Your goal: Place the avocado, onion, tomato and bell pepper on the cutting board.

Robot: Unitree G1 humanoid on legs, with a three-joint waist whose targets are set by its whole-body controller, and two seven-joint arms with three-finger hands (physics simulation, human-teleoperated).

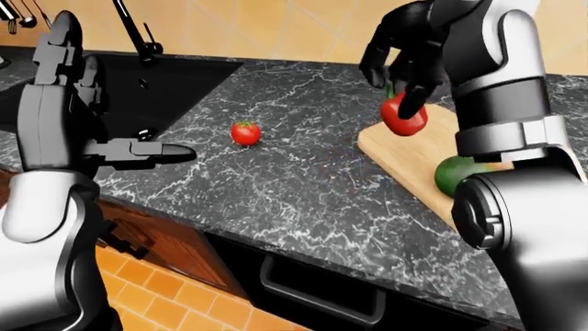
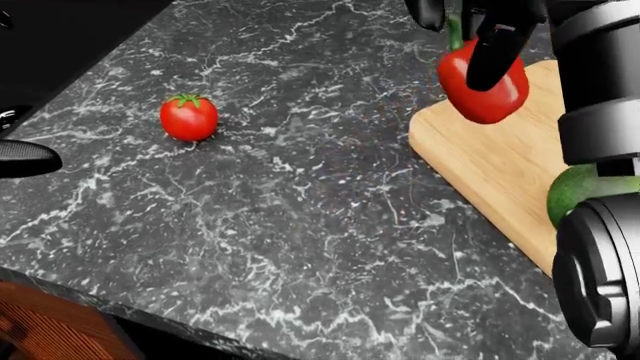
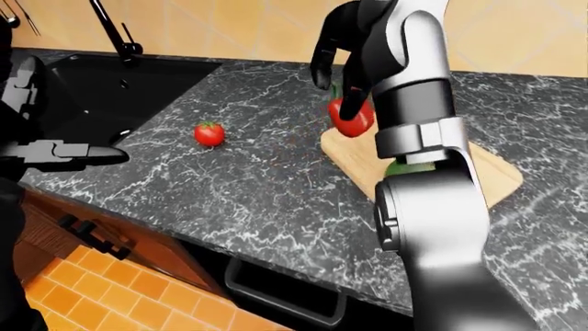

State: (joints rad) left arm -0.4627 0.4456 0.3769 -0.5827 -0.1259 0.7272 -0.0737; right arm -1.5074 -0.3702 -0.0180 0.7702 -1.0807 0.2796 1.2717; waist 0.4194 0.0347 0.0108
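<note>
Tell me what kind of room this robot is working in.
A kitchen, rendered in simulation. A dark marble counter holds a black sink with a faucet, a wooden cutting board lies on the counter, and tiled walls rise behind it.

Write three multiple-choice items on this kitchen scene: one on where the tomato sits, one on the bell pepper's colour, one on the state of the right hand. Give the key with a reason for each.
1. Where is the tomato?
A. On the cutting board
B. On the dark marble counter, left of the board in the head view
C. In the sink

2. What colour is the bell pepper?
A. Red with a green stem
B. Yellow
C. All green

3. What is the right hand doing?
A. Resting flat on the counter
B. Hanging open and empty
C. Gripping the bell pepper over the cutting board

Key: 1 B, it lies alone on the counter, clear of the board. 2 A, red body, green stem at its top. 3 C, the fingers close round the pepper over the board's far left end.
</note>
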